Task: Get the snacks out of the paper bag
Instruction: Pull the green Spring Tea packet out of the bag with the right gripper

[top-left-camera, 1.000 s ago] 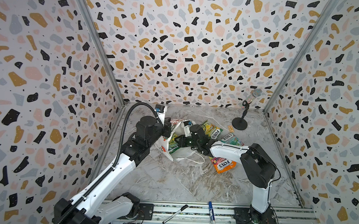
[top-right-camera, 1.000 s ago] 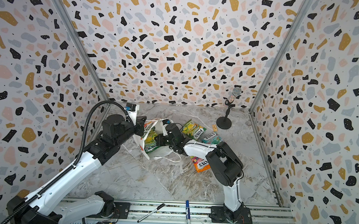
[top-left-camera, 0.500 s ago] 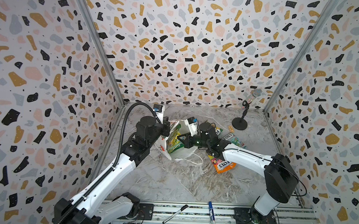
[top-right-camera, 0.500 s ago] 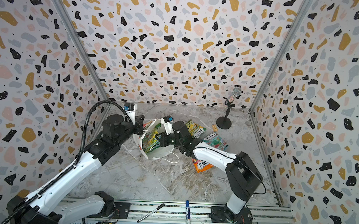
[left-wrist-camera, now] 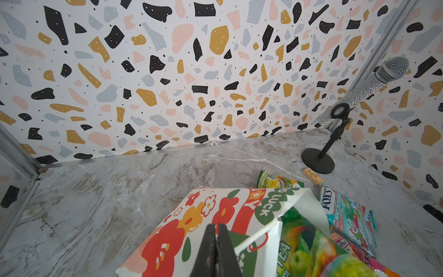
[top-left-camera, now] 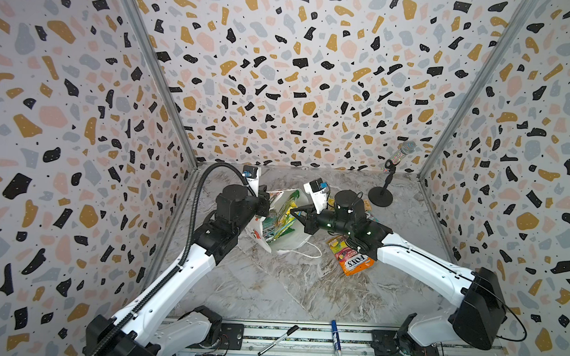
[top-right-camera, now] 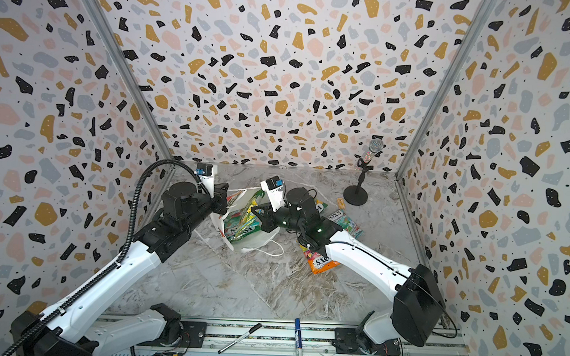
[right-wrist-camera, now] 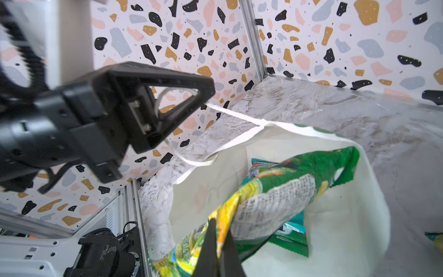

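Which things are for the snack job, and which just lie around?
For the job: white flowery paper bag, pinched by the left gripper; green-yellow snack packet, pinched by the right gripper; teal packet in the bag. On the table: orange packet, teal mint packet, green-yellow packet.
Lying about: sparkly silver microphone on a black stand; black pen; blue marker; small tan block.

White flowered paper bag (top-left-camera: pixel 288 244) tilted open, green-yellow packet (right-wrist-camera: pixel 271 203) protruding; orange packet (top-left-camera: pixel 354 263), teal packet (top-right-camera: pixel 350 224) lying beside.

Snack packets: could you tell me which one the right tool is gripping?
The green-yellow packet sticking out of the paper bag; the orange packet lies loose on the table.
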